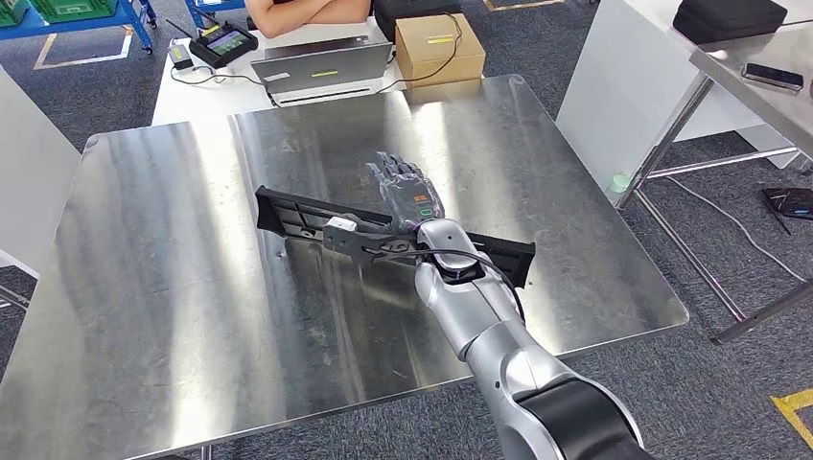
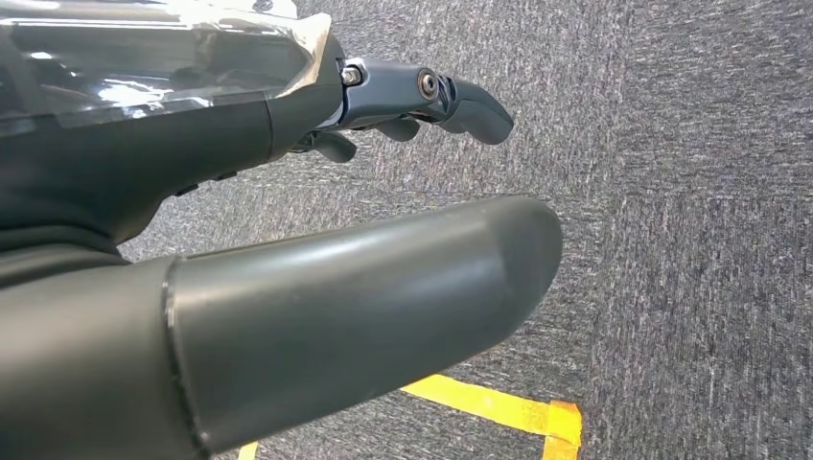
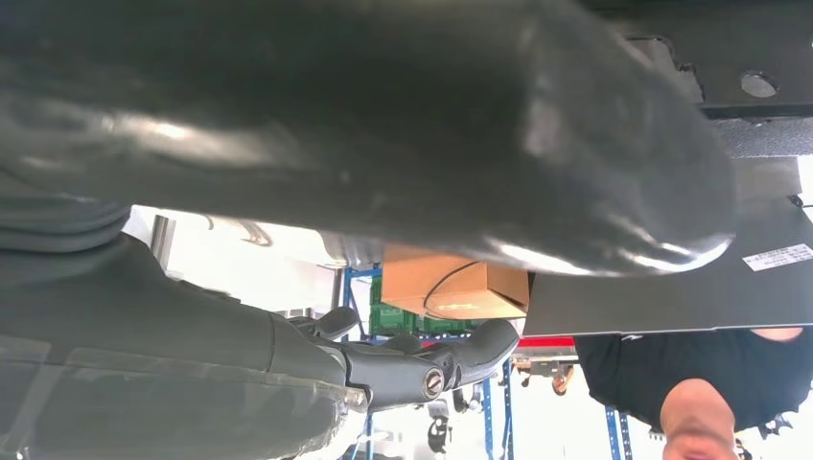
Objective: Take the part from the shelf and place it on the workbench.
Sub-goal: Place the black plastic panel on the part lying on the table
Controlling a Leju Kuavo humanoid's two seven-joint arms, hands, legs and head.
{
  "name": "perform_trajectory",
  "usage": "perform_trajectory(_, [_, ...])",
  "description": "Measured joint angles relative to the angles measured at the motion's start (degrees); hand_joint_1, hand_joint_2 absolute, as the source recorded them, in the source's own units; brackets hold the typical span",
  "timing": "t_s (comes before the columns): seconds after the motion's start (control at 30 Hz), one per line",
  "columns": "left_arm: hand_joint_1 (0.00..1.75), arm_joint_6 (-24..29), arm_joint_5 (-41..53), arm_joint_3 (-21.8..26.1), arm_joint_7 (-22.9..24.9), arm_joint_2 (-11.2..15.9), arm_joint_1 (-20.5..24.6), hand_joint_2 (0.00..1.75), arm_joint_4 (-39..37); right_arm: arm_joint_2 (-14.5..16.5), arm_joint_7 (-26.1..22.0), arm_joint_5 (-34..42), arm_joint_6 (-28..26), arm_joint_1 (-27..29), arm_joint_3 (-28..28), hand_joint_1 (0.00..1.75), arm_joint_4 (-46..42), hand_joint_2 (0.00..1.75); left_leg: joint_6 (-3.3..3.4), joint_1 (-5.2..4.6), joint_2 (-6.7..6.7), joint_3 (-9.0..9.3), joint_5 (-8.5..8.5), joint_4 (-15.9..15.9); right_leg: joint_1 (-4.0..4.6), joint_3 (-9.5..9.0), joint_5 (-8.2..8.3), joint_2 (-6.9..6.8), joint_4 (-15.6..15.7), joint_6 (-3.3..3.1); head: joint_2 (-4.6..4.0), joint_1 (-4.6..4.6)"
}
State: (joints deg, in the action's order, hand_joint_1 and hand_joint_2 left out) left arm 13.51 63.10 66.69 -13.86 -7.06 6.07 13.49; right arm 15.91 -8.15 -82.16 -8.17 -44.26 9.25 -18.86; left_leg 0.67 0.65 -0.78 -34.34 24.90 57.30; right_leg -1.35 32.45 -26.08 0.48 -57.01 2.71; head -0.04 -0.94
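Observation:
The part [image 1: 297, 216] is a long black plastic bar. It lies flat and slantwise on the steel workbench [image 1: 144, 240], near the middle. My right hand [image 1: 407, 192] reaches across it with fingers stretched forward past its far edge and the wrist above the bar. In the right wrist view the thumb of my right hand [image 3: 383, 125] stands apart from the fingers [image 3: 431, 369] with nothing between them, and the part [image 3: 767, 57] is beside the thumb. My left hand [image 2: 336, 307] hangs over grey carpet, fingers apart and holding nothing.
Beyond the bench, a white table carries a grey laptop [image 1: 321, 69], a cardboard box [image 1: 439, 48] and a small handheld device [image 1: 222, 43]. A person [image 1: 297, 14] with folded arms sits behind it. Another table [image 1: 748, 57] stands at the right. Yellow floor tape [image 2: 499, 407] lies under my left hand.

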Motion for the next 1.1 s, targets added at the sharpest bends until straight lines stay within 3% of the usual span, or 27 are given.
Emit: perform_trajectory(1.1, [0.0, 0.04, 0.01, 0.0, -0.01, 0.0, 0.01, 0.0, 0.0, 0.0, 0.0, 0.12, 0.08, 0.0, 0.0, 0.0, 0.0, 0.0, 0.0, 0.0, 0.0, 0.03, 0.0, 0.01, 0.0, 0.05, 0.0, 0.0, 0.01, 0.0, 0.0, 0.01])
